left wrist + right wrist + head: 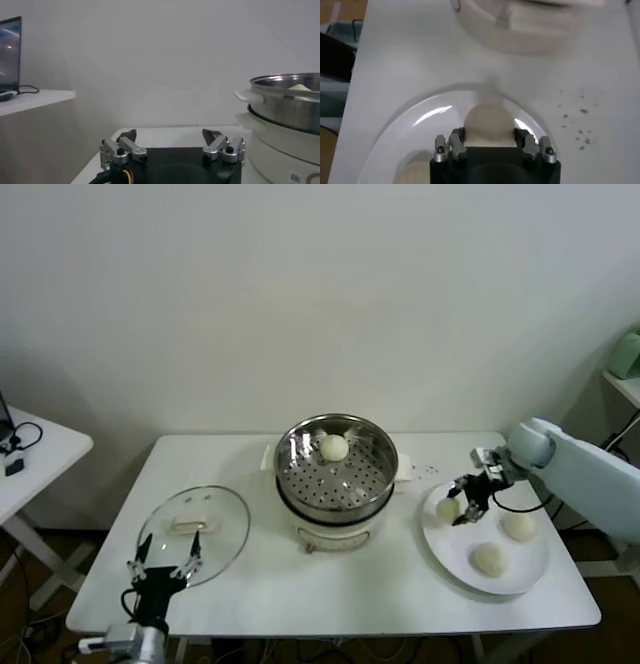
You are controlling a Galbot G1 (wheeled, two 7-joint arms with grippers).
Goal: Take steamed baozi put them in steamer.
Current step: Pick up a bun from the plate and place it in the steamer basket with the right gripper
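Note:
The steel steamer (pixel 337 474) stands mid-table on its white base, with one baozi (pixel 333 448) inside. Three more baozi lie on the white plate (pixel 520 574) at the right: one at the plate's left rim (pixel 446 508) and two others (pixel 518 526) (pixel 488 559). My right gripper (pixel 470 502) is shut on the left-rim baozi (pixel 489 120), one finger (pixel 457 139) against each side, low over the plate (pixel 395 135). My left gripper (pixel 160 569) is open and empty at the front left. Its wrist view (pixel 170 136) shows the steamer (pixel 290 102).
A round glass lid (pixel 193 529) lies flat at the front left, just behind the left gripper. A side table (pixel 30 454) stands off to the left. The steamer's white base (pixel 520 30) is beyond the plate in the right wrist view.

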